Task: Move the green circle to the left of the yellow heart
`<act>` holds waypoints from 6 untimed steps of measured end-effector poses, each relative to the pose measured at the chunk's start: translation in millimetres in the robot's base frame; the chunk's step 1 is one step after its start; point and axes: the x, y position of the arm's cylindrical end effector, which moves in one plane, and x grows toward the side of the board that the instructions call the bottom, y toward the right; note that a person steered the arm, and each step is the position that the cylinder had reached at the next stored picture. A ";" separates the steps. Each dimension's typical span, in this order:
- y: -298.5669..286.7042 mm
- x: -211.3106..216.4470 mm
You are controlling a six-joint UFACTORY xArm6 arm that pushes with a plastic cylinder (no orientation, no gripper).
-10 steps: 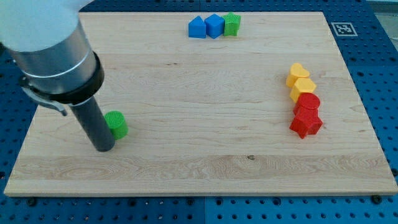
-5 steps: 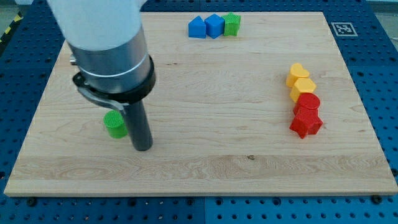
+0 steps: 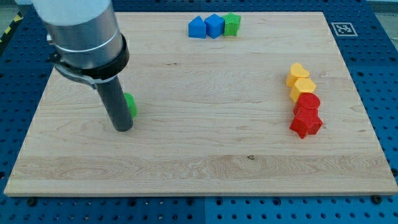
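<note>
Your tip [image 3: 123, 127] sits touching the green circle [image 3: 130, 105], at its 7 o'clock. Your hand shows no fingers, so you cannot tell its state. The yellow heart [image 3: 297, 74] lies well apart at 3 o'clock.

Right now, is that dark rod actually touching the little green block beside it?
Cannot tell. In the camera view my tip stands at the view's left of the green circle, and the rod hides most of it, so neither contact nor gap shows.
</note>
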 end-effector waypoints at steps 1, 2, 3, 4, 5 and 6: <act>0.0 -20.0; 0.1 -32.9; 0.1 -37.0; -10.9 -38.8; -18.0 -46.1; -18.0 -64.8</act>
